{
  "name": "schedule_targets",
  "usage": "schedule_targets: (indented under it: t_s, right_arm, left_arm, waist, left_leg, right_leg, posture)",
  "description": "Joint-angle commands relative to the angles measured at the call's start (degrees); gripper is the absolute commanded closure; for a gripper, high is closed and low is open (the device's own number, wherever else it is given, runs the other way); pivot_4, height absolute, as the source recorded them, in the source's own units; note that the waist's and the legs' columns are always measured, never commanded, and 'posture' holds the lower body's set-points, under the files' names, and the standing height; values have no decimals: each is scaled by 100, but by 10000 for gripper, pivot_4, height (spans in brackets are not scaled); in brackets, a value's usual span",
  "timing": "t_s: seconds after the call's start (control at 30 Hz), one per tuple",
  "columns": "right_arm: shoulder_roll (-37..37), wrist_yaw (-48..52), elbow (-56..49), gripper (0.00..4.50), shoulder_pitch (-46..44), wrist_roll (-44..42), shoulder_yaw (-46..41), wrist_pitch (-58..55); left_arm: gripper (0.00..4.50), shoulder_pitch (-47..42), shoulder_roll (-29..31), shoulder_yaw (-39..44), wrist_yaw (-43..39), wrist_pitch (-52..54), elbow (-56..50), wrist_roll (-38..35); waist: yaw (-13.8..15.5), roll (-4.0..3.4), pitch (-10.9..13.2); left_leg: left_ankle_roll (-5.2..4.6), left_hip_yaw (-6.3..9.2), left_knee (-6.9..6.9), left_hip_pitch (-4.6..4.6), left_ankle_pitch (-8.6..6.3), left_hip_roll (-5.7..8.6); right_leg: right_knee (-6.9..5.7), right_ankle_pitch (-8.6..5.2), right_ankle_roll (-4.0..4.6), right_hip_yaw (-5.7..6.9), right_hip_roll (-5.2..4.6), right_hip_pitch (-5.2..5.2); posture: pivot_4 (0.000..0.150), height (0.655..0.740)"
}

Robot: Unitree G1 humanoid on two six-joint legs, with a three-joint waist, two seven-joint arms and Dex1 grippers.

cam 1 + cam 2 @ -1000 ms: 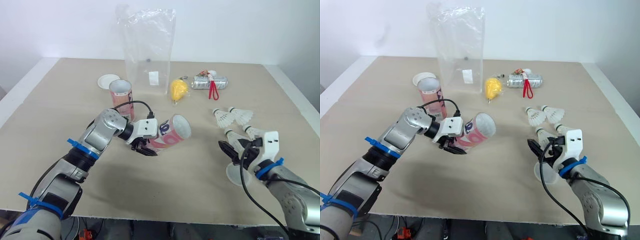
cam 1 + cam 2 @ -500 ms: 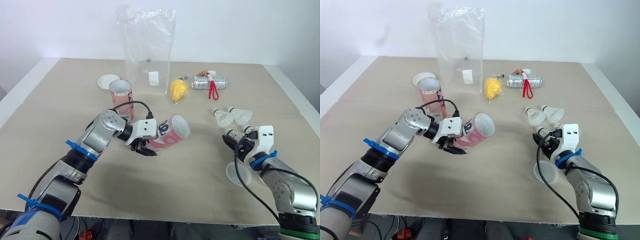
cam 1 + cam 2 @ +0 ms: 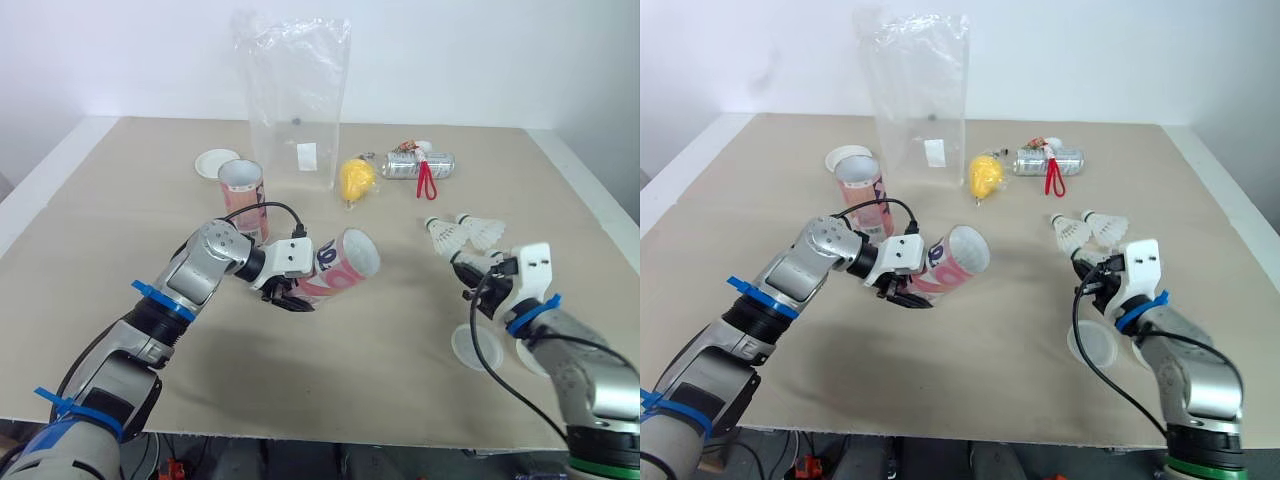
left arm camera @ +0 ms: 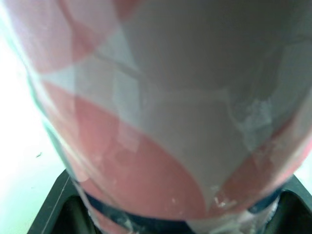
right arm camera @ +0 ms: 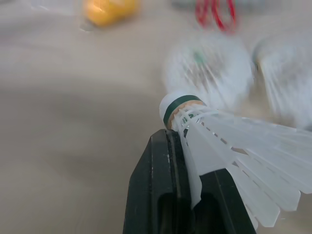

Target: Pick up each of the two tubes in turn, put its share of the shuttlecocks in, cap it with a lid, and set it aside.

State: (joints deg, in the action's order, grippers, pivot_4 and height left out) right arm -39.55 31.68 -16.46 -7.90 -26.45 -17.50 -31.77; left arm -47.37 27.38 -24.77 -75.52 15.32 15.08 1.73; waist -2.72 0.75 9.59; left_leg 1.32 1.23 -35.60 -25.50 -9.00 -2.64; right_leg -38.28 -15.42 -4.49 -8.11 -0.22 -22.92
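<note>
1. My left tool (image 3: 287, 296) was clamped on a pink tube (image 3: 345, 265), held tilted over the desk (image 3: 120, 200), mouth facing right.
2. My right tool (image 3: 472, 278) was clamped on a shuttlecock (image 5: 214, 141), near three loose shuttlecocks (image 3: 445, 236).
3. Second tube (image 3: 241, 190) stood upright beside a lid (image 3: 216, 163).

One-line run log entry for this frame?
left gripper: shut on tube, tilted | right gripper: shut on shuttlecock | second tube: upright, uncapped

Two tubes: an upright tube (image 3: 241, 188) and a tilted tube (image 3: 345, 265). Four shuttlecocks (image 3: 446, 236) show. Three lids: a white lid (image 3: 216, 162), two clear lids (image 3: 478, 347). One plastic bag (image 3: 296, 100), one can (image 3: 405, 165), one yellow object (image 3: 357, 180).
</note>
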Motion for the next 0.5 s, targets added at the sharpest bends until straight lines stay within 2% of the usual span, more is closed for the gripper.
schedule_targets:
  t_s: [0.03,0.13,0.27,0.5]
  right_arm:
    - [-778,805,-599,44637,-395,229,28,677]
    - [-1500,1687,-785,44637,-1167,207,221,1232]
    - [-1970,2602,-1021,44637,-1800,364,839,1906]
    - [-1773,3176,-798,44637,-2240,1160,1997,2866]
  left_arm:
    - [15251,-118,-10,14,-2,-55,137,32]
    - [15251,-196,-66,0,-37,-103,269,26]
    - [15251,-281,-160,17,-67,-116,396,0]
    - [15251,-327,-275,66,-78,-38,396,-47]
  waist:
    - [0,2,-1]
    - [-4,-13,7]
    - [8,-11,6]
    - [11,-10,7]
  left_leg:
    - [0,2,0,1,0,-1]
    - [-2,-3,-4,2,2,0]
    - [-2,-1,-8,4,1,-2]
    - [-1,-2,-7,-7,0,3]
  right_leg:
    - [0,0,0,2,2,1]
    - [1,1,2,1,-2,0]
    - [1,-8,21,5,0,2]
    - [6,-5,-1,5,-10,0]
  posture:
    - [1500,7400]
    - [1500,7400]
    - [1500,7400]
    - [1500,7400]
